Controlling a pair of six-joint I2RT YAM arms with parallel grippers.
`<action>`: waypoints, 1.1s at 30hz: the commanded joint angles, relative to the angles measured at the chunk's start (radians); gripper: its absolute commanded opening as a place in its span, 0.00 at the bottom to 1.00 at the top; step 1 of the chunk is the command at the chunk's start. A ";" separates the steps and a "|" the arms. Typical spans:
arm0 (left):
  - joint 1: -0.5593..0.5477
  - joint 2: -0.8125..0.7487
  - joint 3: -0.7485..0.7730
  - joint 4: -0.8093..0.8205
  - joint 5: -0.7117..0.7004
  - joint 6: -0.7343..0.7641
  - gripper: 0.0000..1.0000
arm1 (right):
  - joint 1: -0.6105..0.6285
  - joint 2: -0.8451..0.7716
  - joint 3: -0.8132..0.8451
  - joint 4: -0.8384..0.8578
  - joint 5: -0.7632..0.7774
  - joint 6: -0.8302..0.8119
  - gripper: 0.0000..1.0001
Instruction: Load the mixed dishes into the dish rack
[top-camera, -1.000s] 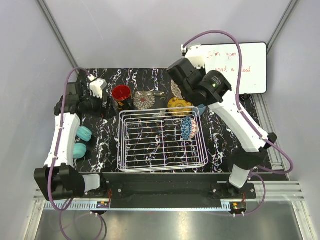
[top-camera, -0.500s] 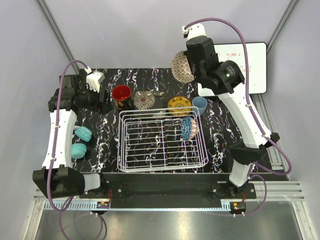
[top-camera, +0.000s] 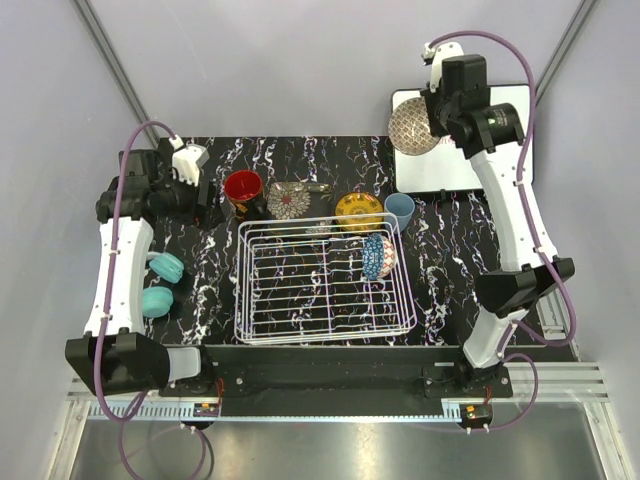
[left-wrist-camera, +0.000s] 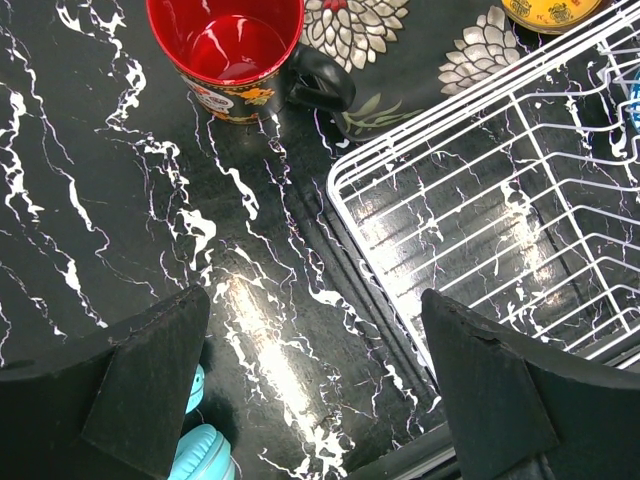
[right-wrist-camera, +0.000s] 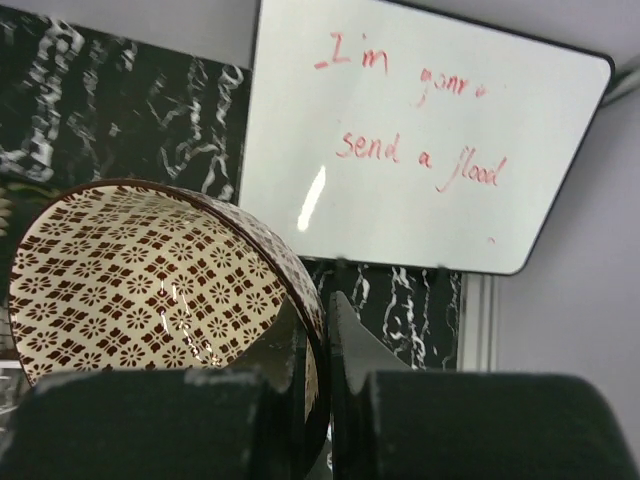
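The white wire dish rack (top-camera: 322, 283) sits mid-table with a blue patterned bowl (top-camera: 378, 254) standing on edge inside at its right. My right gripper (right-wrist-camera: 322, 325) is shut on the rim of a beige-brown patterned bowl (right-wrist-camera: 140, 280), held high over the whiteboard's left end (top-camera: 414, 126). My left gripper (left-wrist-camera: 315, 375) is open and empty, left of the rack's far left corner (left-wrist-camera: 480, 200). The red mug (top-camera: 243, 189) stands behind the rack (left-wrist-camera: 238, 50). The floral saucer (top-camera: 289, 199), yellow plate (top-camera: 358, 211) and light blue cup (top-camera: 399, 211) lie along the rack's far side.
A whiteboard (top-camera: 490, 140) with red writing lies at the back right (right-wrist-camera: 420, 150). Two teal rounded objects (top-camera: 160, 284) lie by the left arm, both showing in the left wrist view (left-wrist-camera: 205, 455). The black marbled mat (top-camera: 215, 290) covers the table.
My right arm swung the beige-brown bowl right and toward the back, to over the whiteboard. My left gripper hardly moved.
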 joint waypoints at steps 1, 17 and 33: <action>0.005 0.020 0.037 0.002 0.013 -0.021 0.90 | 0.033 -0.083 -0.089 0.095 0.123 -0.075 0.00; 0.016 0.079 0.026 0.002 0.105 -0.046 0.87 | 0.346 -0.342 -0.438 -0.334 0.662 0.234 0.00; 0.012 0.033 -0.042 0.030 0.088 -0.049 0.86 | 0.553 -0.359 -0.555 -0.473 0.484 0.339 0.00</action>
